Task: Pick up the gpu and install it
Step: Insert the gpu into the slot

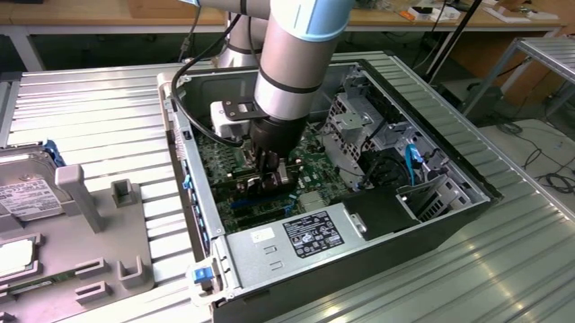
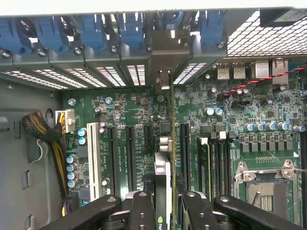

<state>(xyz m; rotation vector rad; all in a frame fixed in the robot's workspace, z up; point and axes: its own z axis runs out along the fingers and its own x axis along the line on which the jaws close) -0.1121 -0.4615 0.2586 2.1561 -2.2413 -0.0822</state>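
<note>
The gpu (image 2: 164, 177) stands on edge between my fingers (image 2: 143, 211), its thin green board running over the motherboard (image 2: 120, 110) along the dark expansion slots. Its silver bracket end (image 2: 163, 76) reaches the case's rear slot openings. My gripper (image 2: 167, 212) is shut on the card from both sides. In the exterior view, the gripper (image 1: 269, 180) is lowered deep inside the open computer case (image 1: 449, 202), with the gpu (image 1: 280, 176) held close to the motherboard.
Memory sticks (image 2: 211, 163) and the CPU socket (image 2: 261, 184) lie beside the card. Blue slot latches (image 2: 96, 28) line the rear wall. A braided cable bundle (image 2: 43, 134) hangs near the case wall. The power supply (image 1: 306, 232) and drive cage (image 1: 359, 128) crowd the case. A hard drive (image 1: 27, 195) rests on a grey fixture (image 1: 108, 222).
</note>
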